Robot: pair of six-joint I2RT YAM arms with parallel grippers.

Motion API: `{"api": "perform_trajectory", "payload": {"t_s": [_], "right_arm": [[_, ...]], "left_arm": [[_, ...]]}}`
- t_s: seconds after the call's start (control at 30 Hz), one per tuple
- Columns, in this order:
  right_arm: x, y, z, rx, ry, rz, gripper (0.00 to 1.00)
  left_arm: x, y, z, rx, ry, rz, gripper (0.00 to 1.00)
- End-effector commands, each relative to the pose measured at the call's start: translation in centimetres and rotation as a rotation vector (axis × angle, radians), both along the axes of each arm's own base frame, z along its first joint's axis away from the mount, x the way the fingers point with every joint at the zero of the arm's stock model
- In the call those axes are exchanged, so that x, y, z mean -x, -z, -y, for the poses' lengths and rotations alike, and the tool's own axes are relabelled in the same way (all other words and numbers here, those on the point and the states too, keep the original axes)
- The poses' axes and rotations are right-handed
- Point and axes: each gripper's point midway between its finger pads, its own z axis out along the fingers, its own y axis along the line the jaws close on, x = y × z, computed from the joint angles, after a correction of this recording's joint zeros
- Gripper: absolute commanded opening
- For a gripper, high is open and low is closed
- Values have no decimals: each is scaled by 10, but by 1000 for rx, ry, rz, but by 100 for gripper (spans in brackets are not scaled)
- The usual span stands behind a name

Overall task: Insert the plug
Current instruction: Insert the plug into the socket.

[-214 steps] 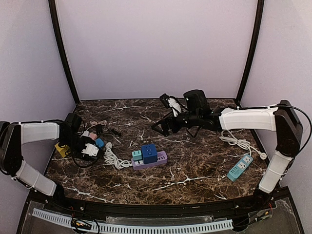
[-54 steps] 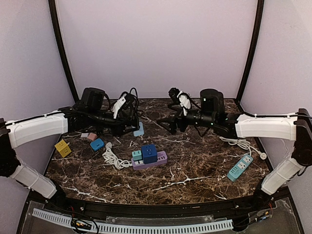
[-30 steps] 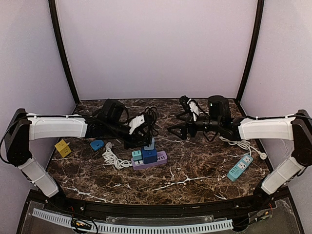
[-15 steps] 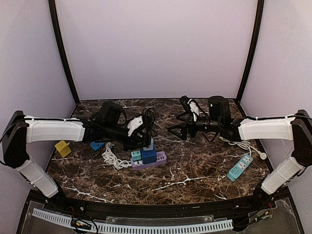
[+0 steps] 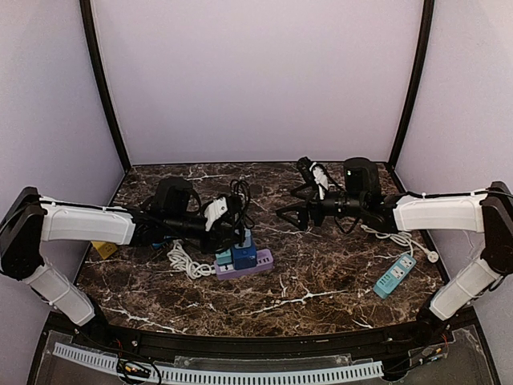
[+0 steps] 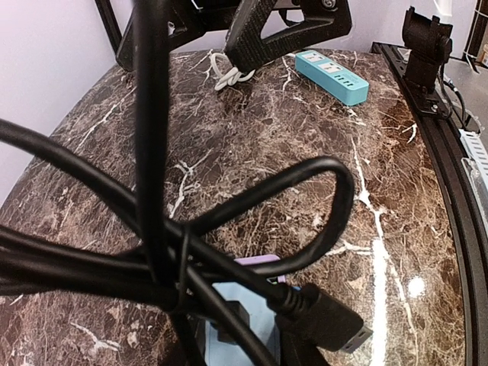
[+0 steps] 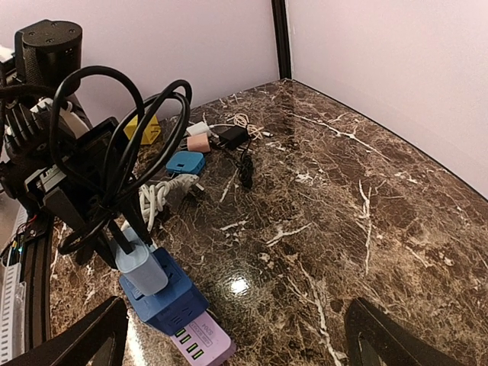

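- My left gripper [image 5: 235,233] is clamped on the light-blue plug [image 7: 140,267], jaws on either side of its upper half. The plug sits at the top of the blue cube adapter [image 7: 171,301] on the purple power strip [image 5: 260,264], just left of centre in the overhead frame. I cannot tell whether the prongs have entered.
- My right gripper [image 5: 288,213] hangs spread wide and empty, right of centre and well apart from the strip.
- I judge the plug to be a light, rigid plastic shell, smooth enough to twist in the pads. Gripping its flat sides high up leaves the prong end free.
- The black cable [image 7: 114,145] looped off it looks springy and blocks my left wrist view, so I'd steer by the right wrist camera.
- The strip looks light and unanchored, so a hard push could slide or tip it.
- For room, there is bare marble table [image 5: 321,281] at lower centre. A white cord [image 5: 184,262] crowds the strip's left end, and a teal power strip [image 5: 395,275] lies far off at lower right.
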Motion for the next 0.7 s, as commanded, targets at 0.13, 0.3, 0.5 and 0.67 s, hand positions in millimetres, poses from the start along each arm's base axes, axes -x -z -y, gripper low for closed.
{"api": "perform_trajectory", "payload": {"t_s": [0.13,0.3,0.5,0.67], "right_arm": [[6,-13,-2,-53,-36,2,99],[30,-13,-20,-105,-231,8,91],[54,11,-59,-40,-529,76,72],[56,40,-84,35,-585,103,70]], "left_arm": [[36,94,-45,-214,-105,-406,1],[37,93,-50,-223,-121,-380,1],[24,76,-39,-207,-58,-178,1],[25,69,-34,-193,-21,-157,1]]}}
